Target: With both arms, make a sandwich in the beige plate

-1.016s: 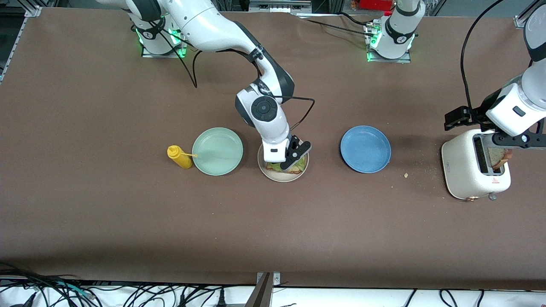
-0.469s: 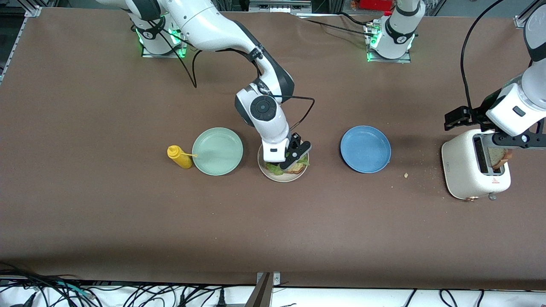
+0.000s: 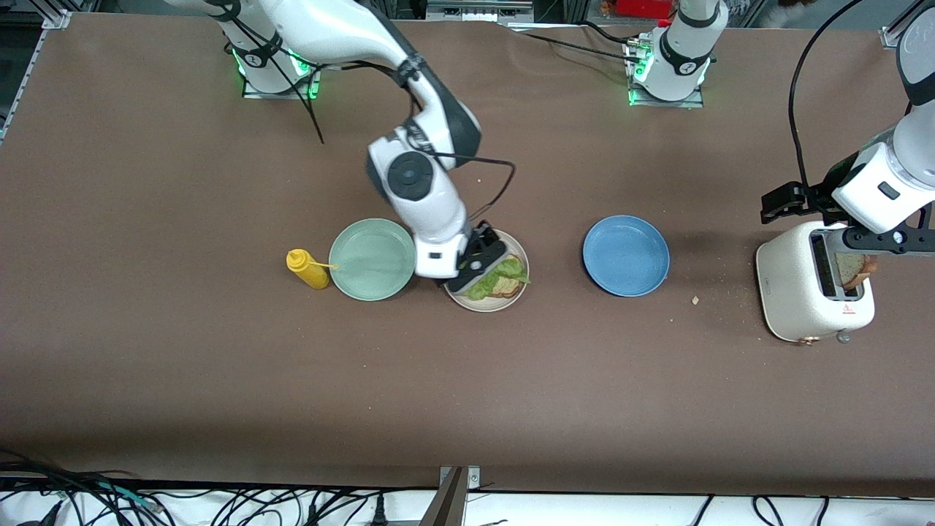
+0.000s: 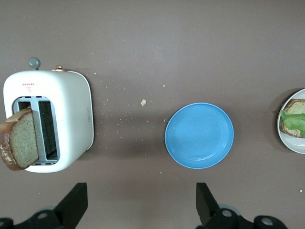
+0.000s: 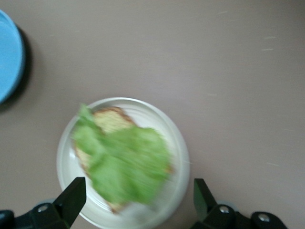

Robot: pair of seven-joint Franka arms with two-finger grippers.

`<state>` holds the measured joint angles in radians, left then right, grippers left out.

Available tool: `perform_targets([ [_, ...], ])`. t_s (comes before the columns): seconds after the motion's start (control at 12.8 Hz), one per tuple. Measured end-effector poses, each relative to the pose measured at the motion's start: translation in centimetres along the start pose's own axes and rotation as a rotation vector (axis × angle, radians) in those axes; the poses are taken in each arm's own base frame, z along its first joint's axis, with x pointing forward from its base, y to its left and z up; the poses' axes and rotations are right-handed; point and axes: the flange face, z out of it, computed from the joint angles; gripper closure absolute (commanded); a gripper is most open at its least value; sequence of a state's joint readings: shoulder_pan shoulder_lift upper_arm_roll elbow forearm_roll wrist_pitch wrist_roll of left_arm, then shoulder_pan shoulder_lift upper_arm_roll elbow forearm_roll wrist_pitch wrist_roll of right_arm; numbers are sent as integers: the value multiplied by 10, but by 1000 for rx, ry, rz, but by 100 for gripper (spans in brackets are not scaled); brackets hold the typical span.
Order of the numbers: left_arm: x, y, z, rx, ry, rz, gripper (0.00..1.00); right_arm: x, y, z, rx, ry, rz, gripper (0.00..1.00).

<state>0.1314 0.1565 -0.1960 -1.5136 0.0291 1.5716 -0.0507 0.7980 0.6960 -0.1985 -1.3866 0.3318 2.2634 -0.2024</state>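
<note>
The beige plate (image 3: pixel 467 298) holds one bread slice (image 3: pixel 506 287) with a green lettuce leaf (image 3: pixel 495 276) on top. My right gripper (image 3: pixel 478 264) hangs open and empty above the plate's edge toward the mint-green plate. In the right wrist view the open right gripper (image 5: pixel 139 186) is over the lettuce (image 5: pixel 126 162), the bread (image 5: pixel 112 120) and the plate (image 5: pixel 178 143). A second bread slice (image 3: pixel 853 269) stands in the toaster (image 3: pixel 803 292). My left gripper (image 3: pixel 887 242) is open and empty above the toaster. The left wrist view shows the left gripper (image 4: pixel 141 188), that slice (image 4: pixel 21 138) and the toaster (image 4: pixel 71 119).
A blue plate (image 3: pixel 626 256) lies between the beige plate and the toaster, also in the left wrist view (image 4: pixel 199 136). A mint-green plate (image 3: pixel 372 259) and a yellow mustard bottle (image 3: pixel 307 269) lie toward the right arm's end. Crumbs lie by the toaster.
My right gripper has risen and moved off the lettuce toward the mint-green plate, leaving the leaf on the bread. The left arm has not moved.
</note>
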Motion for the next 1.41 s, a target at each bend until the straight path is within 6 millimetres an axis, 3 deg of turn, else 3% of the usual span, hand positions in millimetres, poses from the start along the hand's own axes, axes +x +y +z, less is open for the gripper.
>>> perform_targets([
  [0.23,0,-3,0,0,0,-5,0,-29,93,-78,-2,40,70,0],
  [0.39,0,-8,0,-1,-1,-13,0,-60,145,-135,16,33,150,0],
  [0.7,1,-11,2,-2,-4,-19,0,-130,221,-237,49,-42,274,0],
  [0.86,6,-28,12,-3,-21,-45,0,-170,256,-282,54,-66,341,0],
  [0.94,11,-50,21,8,-25,-76,0,-190,268,-305,51,-77,363,0],
  [1.09,19,-102,32,44,-3,-99,0,-217,274,-347,7,-94,382,0],
  [1.25,24,-145,40,54,35,-75,0,-230,259,-380,-32,-119,460,0],
  [1.41,28,-189,54,56,75,-27,0,-222,234,-400,-110,-135,496,0],
])
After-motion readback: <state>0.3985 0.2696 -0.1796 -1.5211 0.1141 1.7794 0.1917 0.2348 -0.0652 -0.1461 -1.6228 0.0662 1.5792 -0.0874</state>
